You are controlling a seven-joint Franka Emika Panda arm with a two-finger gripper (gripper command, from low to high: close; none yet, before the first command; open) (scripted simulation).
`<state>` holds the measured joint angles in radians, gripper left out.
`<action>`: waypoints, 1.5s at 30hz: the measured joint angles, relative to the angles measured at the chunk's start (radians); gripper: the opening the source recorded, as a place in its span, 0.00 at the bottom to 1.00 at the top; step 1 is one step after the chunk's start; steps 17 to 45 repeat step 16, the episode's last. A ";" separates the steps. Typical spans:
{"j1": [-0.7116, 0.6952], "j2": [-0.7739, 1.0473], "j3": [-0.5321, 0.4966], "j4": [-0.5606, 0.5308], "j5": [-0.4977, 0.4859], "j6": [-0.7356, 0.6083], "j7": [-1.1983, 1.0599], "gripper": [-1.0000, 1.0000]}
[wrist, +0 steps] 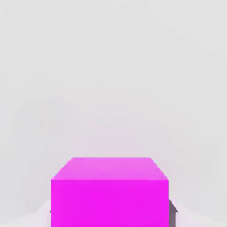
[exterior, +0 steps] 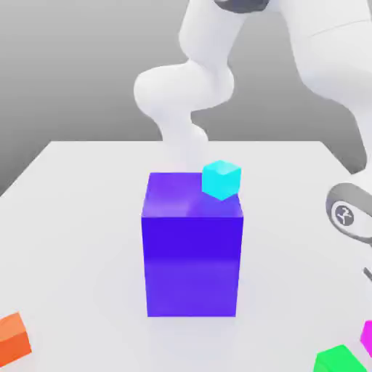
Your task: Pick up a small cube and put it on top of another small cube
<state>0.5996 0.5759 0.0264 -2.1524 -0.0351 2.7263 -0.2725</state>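
We see a magenta cube [wrist: 110, 203] in the hand view, with crisp straight edges, a flat face and a slightly paler top. In the exterior view it lies at the near part of the white table [exterior: 87, 240], toward the exterior view's right, with a green cube [exterior: 339, 360] near it. The gripper [exterior: 368, 275] is above that same side of the table, and we cannot tell whether its jaws are apart, together or clamped on the magenta cube.

Well away from the table's far edge, around the middle of its width, stands a tall blue-violet block [exterior: 192, 265], box-shaped and upright, with a smooth, slightly glossy skin and a paler top. A cyan cube [exterior: 221, 180] sits at the top of the block, by the edge toward the exterior view's right, turned so that a corner points at us. On the near part of the table toward the exterior view's left we find an orange cube [exterior: 12, 340], also turned at an angle. The cubes look plain and untextured, and the arm [exterior: 185, 87] is smooth, white and rounded
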 joint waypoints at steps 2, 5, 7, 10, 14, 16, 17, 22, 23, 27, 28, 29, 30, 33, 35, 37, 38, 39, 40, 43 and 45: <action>-0.001 -0.037 0.001 -0.008 0.001 -0.029 -0.001 0.00; -0.009 -0.138 0.004 -0.030 0.009 -0.108 -0.009 0.00; -0.074 -0.203 -0.024 -0.031 0.031 -0.172 -0.055 0.00; -0.135 -0.201 -0.051 -0.025 0.052 -0.176 -0.098 0.00; -0.144 -0.141 -0.051 -0.021 0.057 -0.120 -0.105 1.00; -0.144 -0.141 -0.051 -0.021 0.057 -0.120 -0.105 1.00; -0.144 -0.141 -0.051 -0.021 0.057 -0.120 -0.105 1.00; -0.144 -0.141 -0.051 -0.021 0.057 -0.120 -0.105 1.00; -0.144 -0.141 -0.051 -0.021 0.057 -0.120 -0.105 1.00; -0.144 -0.141 -0.051 -0.021 0.057 -0.120 -0.105 1.00; -0.144 -0.141 -0.051 -0.021 0.057 -0.120 -0.105 1.00; -0.144 -0.141 -0.051 -0.021 0.057 -0.120 -0.105 1.00; -0.144 -0.141 -0.051 -0.021 0.057 -0.120 -0.105 1.00; -0.144 -0.141 -0.051 -0.021 0.057 -0.120 -0.105 1.00; -0.144 -0.141 -0.051 -0.021 0.057 -0.120 -0.105 1.00; -0.144 -0.141 -0.051 -0.021 0.057 -0.120 -0.105 1.00; -0.144 -0.141 -0.051 -0.021 0.057 -0.120 -0.105 1.00; -0.144 -0.141 -0.051 -0.021 0.057 -0.120 -0.105 1.00; -0.144 -0.141 -0.051 -0.021 0.057 -0.120 -0.105 1.00; -0.144 -0.141 -0.051 -0.021 0.057 -0.120 -0.105 1.00; -0.144 -0.141 -0.051 -0.021 0.057 -0.120 -0.105 1.00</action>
